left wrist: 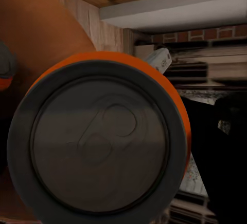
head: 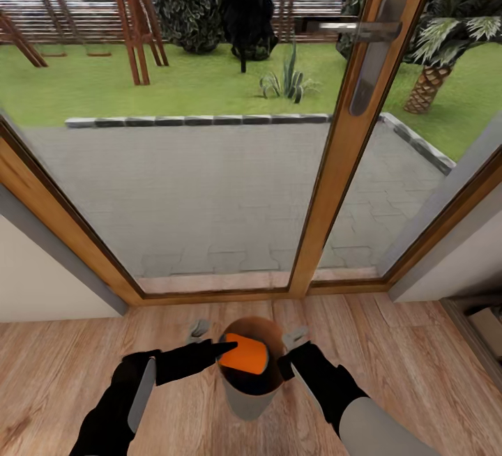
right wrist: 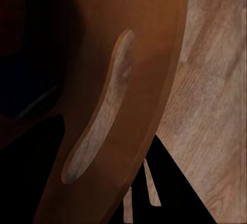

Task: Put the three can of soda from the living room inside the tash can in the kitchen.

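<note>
The left gripper (head: pixel 222 351) is grasping 1 orange soda can (head: pixel 245 354) over the open trash can (head: pixel 249 372), which the right gripper (head: pixel 284 365) seems to hold by the rim. It isn't dropped yet.

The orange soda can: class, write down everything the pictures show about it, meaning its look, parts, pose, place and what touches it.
The orange soda can is a small cylinder with a bright orange wall. In the left wrist view its dull silvery-grey top shows a raised rim and a pull tab. From the head camera it lies tilted in the mouth of the trash can, whose inside is brown-orange. The left gripper reaches to its side and seems to hold it; the fingers' contact is hidden. The bin stands on the wood floor before the glass garden doors.
</note>
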You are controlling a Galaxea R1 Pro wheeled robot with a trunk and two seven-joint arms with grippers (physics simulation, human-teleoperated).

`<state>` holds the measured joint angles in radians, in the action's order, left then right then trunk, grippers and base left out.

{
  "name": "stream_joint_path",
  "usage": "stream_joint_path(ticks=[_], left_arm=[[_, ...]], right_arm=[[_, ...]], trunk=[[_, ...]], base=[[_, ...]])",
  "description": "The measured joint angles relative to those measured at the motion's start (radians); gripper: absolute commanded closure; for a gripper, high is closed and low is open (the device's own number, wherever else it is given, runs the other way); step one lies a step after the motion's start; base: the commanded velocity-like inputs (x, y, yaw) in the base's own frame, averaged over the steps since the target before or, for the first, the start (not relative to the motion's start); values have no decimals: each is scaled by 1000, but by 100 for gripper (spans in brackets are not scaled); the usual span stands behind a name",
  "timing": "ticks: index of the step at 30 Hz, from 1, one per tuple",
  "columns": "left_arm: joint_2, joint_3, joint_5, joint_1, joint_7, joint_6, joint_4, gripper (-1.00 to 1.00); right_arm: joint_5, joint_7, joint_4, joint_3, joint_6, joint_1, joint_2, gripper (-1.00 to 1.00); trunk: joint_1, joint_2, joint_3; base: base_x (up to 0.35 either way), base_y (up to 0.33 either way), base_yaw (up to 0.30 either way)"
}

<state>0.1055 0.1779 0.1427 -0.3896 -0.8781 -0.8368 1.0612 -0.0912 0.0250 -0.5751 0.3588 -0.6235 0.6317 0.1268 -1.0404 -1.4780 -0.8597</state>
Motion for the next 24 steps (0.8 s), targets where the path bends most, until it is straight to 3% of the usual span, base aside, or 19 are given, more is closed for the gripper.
stream_joint_path(ticks=[2, 4, 11, 12, 24], left_arm=[[3, 0, 0, 0, 5, 3, -1, 100], [4, 0, 0, 0, 6, 8, -2, 100], [5, 0, -2, 0, 8, 13, -5, 100], [5, 0, -2, 0, 8, 13, -6, -100], [5, 0, -1, 0, 8, 13, -7, -100]], right_arm=[[-12, 8, 1, 5, -2, -1, 3, 100], [11, 8, 0, 6, -1, 0, 5, 100], [5, 10, 0, 8, -1, -1, 9, 100], [2, 10, 0, 8, 0, -1, 9, 100], [2, 11, 0, 7, -1, -2, 10, 100]], trunk=[[0, 0, 0], [0, 0, 0], [0, 0, 0], [0, 0, 0], [0, 0, 0]], base=[[0, 0, 0], [0, 0, 0], [0, 0, 0], [0, 0, 0], [0, 0, 0]])
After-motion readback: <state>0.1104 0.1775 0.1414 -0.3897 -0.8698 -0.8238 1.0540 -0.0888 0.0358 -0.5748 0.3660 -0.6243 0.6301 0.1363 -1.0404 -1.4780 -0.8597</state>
